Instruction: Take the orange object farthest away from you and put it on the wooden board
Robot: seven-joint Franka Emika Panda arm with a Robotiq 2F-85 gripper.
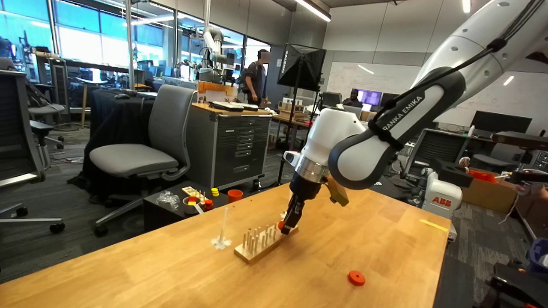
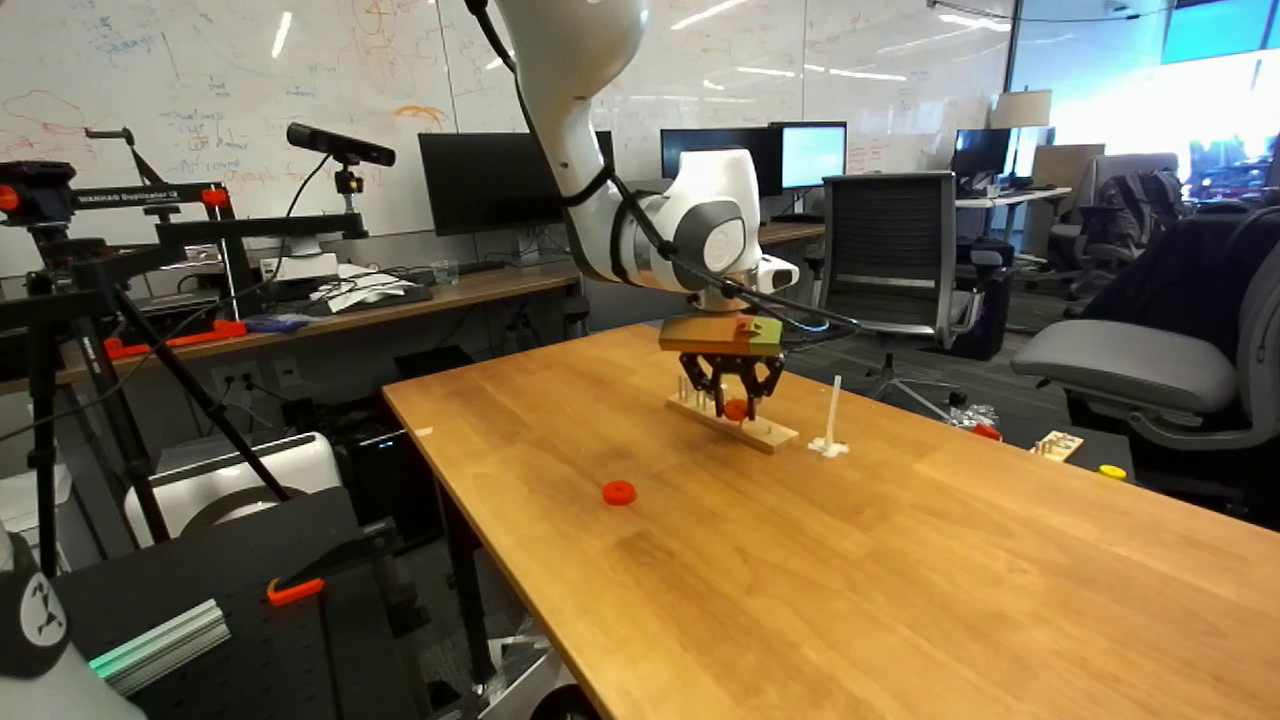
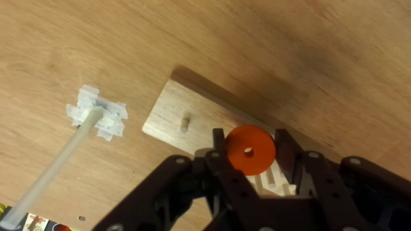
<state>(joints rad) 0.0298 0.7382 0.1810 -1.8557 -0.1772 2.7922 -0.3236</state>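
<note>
Pinching orange disc (image 3: 252, 141) widthwise w/ Robotiq gripper (image 2: 736, 413) over wooden peg bd. (image 3: 205, 123), prob. leaving ctr. hole (image 3: 249, 153) clear for pegs (image 3: 184, 125).

I have the disc (image 3: 252, 164) in my gripper (image 3: 249, 140), over the board (image 3: 167, 112); contact unclear. Wrist view: stick (image 3: 61, 158) on tabletop (image 3: 106, 48), left of board. In an exterior view: second disc (image 2: 619, 492) on tabletop, left of board, nearer camera.

Behind the gripper (image 3: 249, 139) in the wrist view, part of the wooden board (image 3: 204, 118) (several pegs (image 3: 270, 179) only partly visible).
</note>
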